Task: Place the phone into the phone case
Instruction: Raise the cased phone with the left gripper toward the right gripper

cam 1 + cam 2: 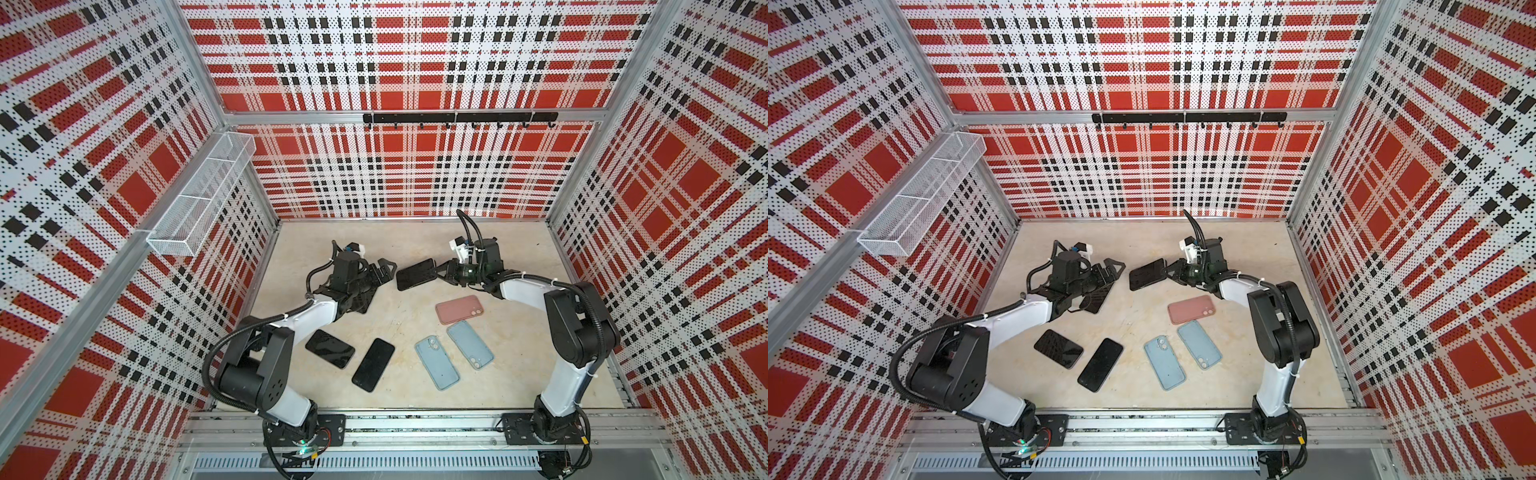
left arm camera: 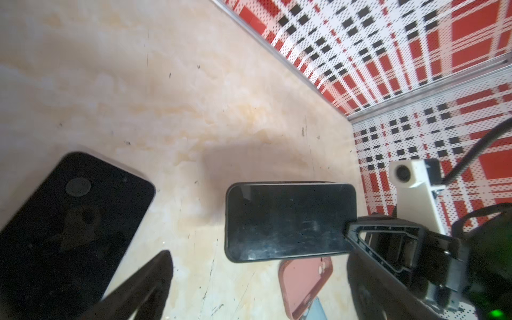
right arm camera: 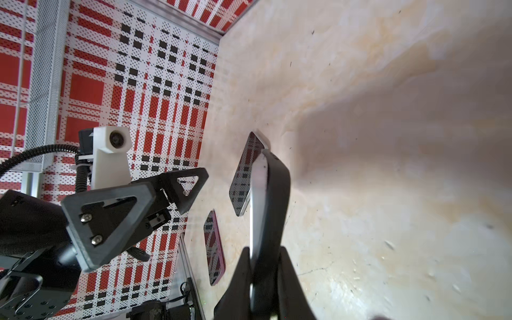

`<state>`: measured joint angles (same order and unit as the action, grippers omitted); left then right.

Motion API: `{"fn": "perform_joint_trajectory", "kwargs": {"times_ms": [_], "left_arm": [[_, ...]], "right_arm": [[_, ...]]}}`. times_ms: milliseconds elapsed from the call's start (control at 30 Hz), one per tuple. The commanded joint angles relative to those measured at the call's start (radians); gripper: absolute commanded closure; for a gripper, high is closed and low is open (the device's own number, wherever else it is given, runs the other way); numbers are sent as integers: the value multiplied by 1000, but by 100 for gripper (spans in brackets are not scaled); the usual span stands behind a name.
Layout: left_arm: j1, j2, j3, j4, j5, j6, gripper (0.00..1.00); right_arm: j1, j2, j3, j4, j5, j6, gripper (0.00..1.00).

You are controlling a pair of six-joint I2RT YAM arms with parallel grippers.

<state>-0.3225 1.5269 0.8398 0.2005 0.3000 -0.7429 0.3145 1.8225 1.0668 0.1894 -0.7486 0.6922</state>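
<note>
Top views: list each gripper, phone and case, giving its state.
left gripper: open, empty.
right gripper: shut on held phone.
held phone: gripped by one end, above the table.
black phone by the left arm: flat on table.
middle black phone: flat on table.
pink case: flat on table.
blue case beside the pink case: flat on table.
other blue case: flat on table.

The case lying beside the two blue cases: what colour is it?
Pink case; clearest in a top view.

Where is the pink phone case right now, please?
In both top views the pink case lies right of centre, between the right gripper and two blue cases.
</note>
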Motion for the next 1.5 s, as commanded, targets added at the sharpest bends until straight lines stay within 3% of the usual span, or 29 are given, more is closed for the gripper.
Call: {"fn": "perform_joint_trajectory", "kwargs": {"times_ms": [0, 300, 600, 967, 1133, 1333, 1467], "left_arm": [[46, -44, -17, 0, 86, 36, 1], [65, -67, -34, 133, 301, -33, 0], [57, 22, -64, 477, 467, -249, 22], [25, 100, -48, 629, 502, -314, 47], [26, 130, -52, 680, 495, -339, 50], [27, 134, -57, 682, 470, -329, 38], [27, 138, -54, 660, 454, -315, 40]], "right_arm": [[-13, -75, -9, 98, -53, 7, 100], [-42, -178, -24, 155, -116, 76, 100], [-43, -206, -33, 290, -177, 216, 100], [-38, -173, -69, 464, -197, 352, 100], [-28, -168, -74, 481, -199, 362, 100], [-28, -182, -82, 482, -199, 365, 100], [-29, -185, -84, 476, -198, 362, 100]]}}
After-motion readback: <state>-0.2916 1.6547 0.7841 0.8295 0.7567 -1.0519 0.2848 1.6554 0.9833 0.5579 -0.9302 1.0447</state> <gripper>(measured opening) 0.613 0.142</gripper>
